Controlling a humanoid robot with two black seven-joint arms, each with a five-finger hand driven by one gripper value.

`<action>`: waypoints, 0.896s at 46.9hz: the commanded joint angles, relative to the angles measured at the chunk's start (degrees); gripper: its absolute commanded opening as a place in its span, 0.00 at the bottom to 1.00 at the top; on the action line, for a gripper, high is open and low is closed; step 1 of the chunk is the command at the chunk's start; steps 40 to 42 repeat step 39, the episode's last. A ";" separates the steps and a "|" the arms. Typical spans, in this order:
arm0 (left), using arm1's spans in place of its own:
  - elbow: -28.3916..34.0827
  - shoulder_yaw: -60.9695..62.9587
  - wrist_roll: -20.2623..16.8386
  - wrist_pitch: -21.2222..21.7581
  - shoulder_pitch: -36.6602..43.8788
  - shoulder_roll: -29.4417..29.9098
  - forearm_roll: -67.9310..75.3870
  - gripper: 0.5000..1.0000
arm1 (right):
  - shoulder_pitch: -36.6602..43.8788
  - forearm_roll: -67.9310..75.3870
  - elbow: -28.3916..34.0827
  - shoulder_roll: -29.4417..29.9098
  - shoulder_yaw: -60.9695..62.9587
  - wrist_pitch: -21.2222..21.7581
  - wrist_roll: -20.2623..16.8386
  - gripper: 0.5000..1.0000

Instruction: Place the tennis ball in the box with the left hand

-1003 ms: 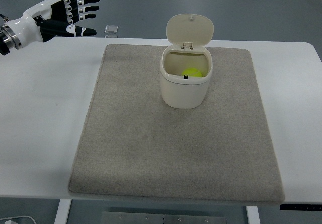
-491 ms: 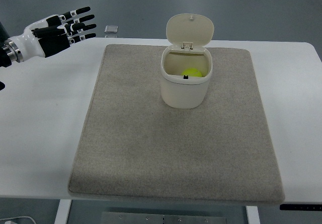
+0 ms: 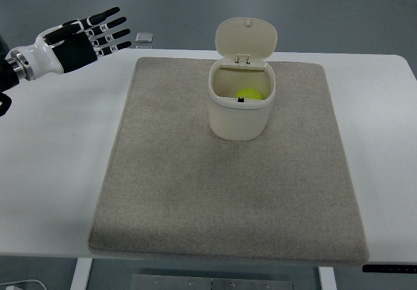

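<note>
A cream box with its hinged lid raised stands on the far middle of a grey mat. A yellow-green tennis ball lies inside the box. My left hand is at the far left, above the table's back edge, well left of the box. Its fingers are spread and it holds nothing.
The mat lies on a white table. A small grey square object sits at the table's back edge, just right of my left hand. The floor shows beyond the far edge.
My left hand has drawn back to the left and lowered slightly over the second, then turned a lot. The box, lid and ball have not moved.
</note>
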 commanded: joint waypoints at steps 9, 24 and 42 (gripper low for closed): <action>0.67 -0.05 -0.27 0.27 1.17 -0.80 0.08 0.99 | -0.03 0.19 0.24 0.00 0.06 -1.14 0.09 0.88; 1.90 -0.05 -0.36 0.27 1.17 -0.72 0.17 0.99 | -1.26 0.46 0.33 0.00 0.23 -7.12 5.01 0.88; 1.81 -0.14 -0.36 0.01 1.26 -0.45 0.17 0.99 | -1.26 0.46 1.56 0.00 0.23 -8.35 4.92 0.88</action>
